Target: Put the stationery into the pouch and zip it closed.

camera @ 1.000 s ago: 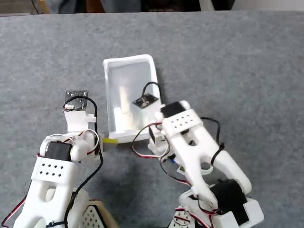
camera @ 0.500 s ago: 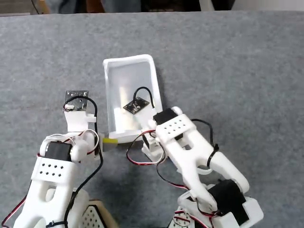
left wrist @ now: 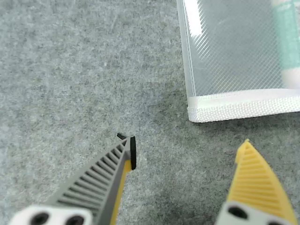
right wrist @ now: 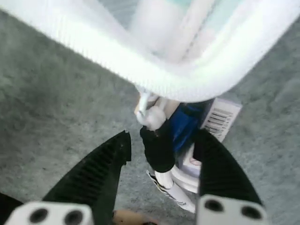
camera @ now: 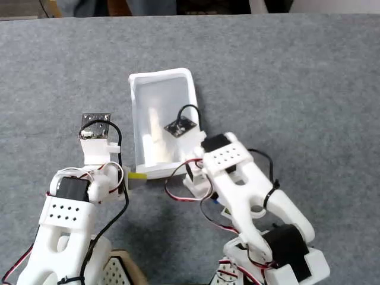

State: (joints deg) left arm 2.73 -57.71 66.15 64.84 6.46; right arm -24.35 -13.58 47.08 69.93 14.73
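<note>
Pouch [camera: 160, 119], centre frame: we're finding stationery [left wrist: 287, 37] inside, zip undone, blue item [right wrist: 185, 126] outside. L gripper [left wrist: 187, 150], R gripper [right wrist: 164, 138]: jaws gaping, empty.

Bright, even light; soft shadows
</note>
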